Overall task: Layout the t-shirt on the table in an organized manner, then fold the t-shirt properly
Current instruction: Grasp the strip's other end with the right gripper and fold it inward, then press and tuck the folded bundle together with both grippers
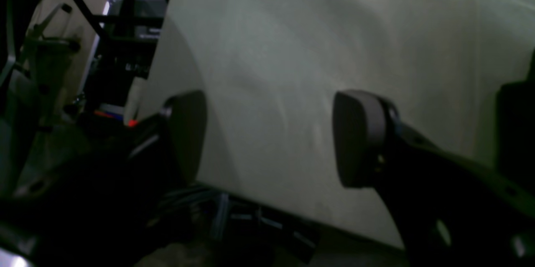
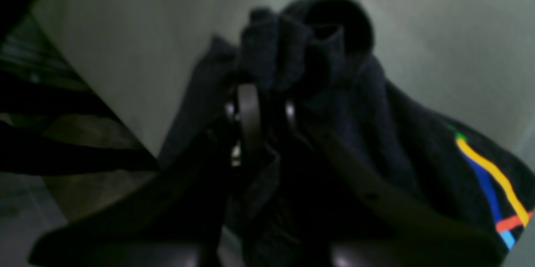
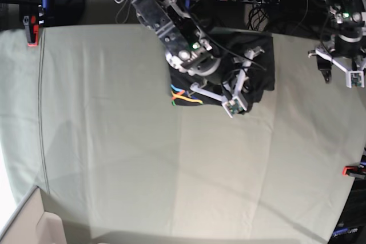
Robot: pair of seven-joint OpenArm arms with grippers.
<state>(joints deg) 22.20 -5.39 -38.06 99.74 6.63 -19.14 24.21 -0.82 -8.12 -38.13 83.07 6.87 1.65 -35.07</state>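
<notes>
The right gripper (image 2: 267, 104) is pinching a bunched fold of the dark charcoal-grey soft fabric t-shirt (image 2: 376, 133) between its nearly closed fingers; the garment is lying crumpled near the far edge of the broad table covered in pale grey-green creased cloth (image 3: 114, 141). The left gripper (image 1: 269, 137) is hanging above bare cloth, its pads spread wide and holding nothing.

Metallic grey arms, dark claw pads (image 1: 359, 137)

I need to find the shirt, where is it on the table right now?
In the base view the t-shirt lies bunched at the table's far edge, centre-right, under the right gripper, which pinches a fold.
</notes>
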